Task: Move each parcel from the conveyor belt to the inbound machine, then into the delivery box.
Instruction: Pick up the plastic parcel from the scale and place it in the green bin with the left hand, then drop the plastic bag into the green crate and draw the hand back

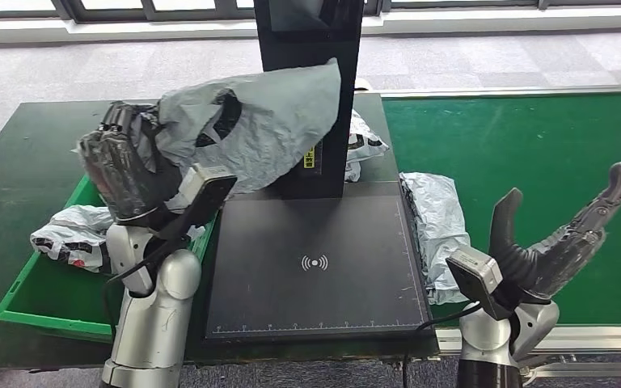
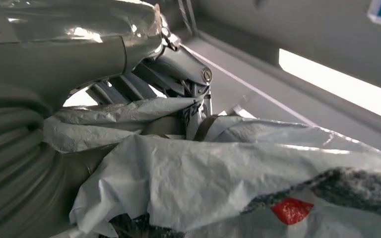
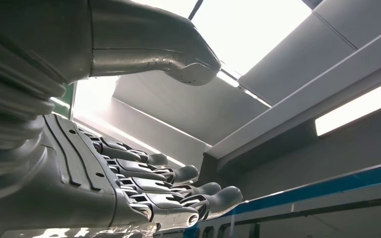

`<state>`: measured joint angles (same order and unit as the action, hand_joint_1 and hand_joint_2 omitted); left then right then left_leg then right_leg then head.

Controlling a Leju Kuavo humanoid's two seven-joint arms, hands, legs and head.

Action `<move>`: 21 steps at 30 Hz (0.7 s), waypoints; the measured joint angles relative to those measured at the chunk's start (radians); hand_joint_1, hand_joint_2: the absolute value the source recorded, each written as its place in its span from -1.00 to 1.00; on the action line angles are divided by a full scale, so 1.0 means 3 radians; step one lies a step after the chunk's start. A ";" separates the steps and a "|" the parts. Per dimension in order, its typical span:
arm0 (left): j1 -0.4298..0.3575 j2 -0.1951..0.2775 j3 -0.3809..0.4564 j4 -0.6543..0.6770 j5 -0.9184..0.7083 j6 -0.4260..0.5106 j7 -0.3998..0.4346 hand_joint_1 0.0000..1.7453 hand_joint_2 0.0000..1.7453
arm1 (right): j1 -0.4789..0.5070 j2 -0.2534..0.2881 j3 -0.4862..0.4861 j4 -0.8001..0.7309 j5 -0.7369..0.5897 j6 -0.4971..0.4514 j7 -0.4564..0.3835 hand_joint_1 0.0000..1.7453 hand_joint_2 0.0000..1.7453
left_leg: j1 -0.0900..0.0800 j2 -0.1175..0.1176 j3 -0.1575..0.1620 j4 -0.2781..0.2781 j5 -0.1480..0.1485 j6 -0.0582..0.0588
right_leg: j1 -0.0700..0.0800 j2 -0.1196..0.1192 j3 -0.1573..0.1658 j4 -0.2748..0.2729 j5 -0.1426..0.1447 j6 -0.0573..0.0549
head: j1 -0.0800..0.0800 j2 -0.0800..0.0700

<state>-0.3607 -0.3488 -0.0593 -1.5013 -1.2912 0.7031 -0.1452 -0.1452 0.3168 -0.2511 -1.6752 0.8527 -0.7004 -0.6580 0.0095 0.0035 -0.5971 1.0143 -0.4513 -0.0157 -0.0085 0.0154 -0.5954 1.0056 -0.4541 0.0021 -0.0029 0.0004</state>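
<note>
Parcel (image 1: 267, 121) gripped in left robot hand (image 1: 125, 174).

Grey crinkled parcel (image 1: 267, 121); green conveyor belt (image 1: 534, 162); black inbound machine (image 1: 315, 267); green delivery box (image 1: 24, 299).

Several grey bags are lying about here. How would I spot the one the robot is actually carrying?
Find the black scanning platform with its tall black post in the middle. Just left of that post, the left hand holds a crumpled grey parcel up in the air. The other parcels all lie in the green bin, behind the post or beside the platform.
</note>
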 joint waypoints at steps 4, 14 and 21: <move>0.0049 0.0007 0.0433 -0.0332 0.0256 0.0000 -0.0210 1.00 1.00 | 0.0011 -0.0001 -0.0024 -0.0031 -0.0002 0.0000 0.0035 -1.00 1.00 | 0.0000 -0.0001 -0.0001 0.0000 -0.0001 0.0000 | -0.0001 -0.0001 -0.0001 0.0000 -0.0001 -0.0001 | 0.0000 0.0000; -0.0069 0.0004 0.1082 -0.0468 0.0133 -0.0001 -0.0312 1.00 1.00 | 0.0051 -0.0003 -0.0057 -0.0040 -0.0061 0.0001 -0.0094 -1.00 1.00 | 0.0000 -0.0003 0.0000 0.0000 0.0000 0.0000 | -0.0004 -0.0003 -0.0001 0.0000 -0.0001 -0.0001 | 0.0000 0.0000; -0.0316 0.0003 0.1567 -0.0035 -0.0185 -0.0010 -0.0388 1.00 1.00 | 0.0103 -0.0005 -0.0059 -0.0042 -0.0075 0.0001 -0.0062 -1.00 1.00 | 0.0000 -0.0006 0.0001 0.0000 0.0000 0.0000 | -0.0002 -0.0005 0.0000 0.0000 -0.0001 -0.0001 | 0.0000 0.0000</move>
<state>-0.4554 -0.3479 0.4109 -1.5118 -1.3466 0.7001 -0.2617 -0.1144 0.3153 -0.2688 -1.6876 0.8302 -0.7000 -0.6764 0.0094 0.0018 -0.5967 1.0144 -0.4513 -0.0158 -0.0091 0.0137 -0.5954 1.0056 -0.4542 0.0017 -0.0029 0.0004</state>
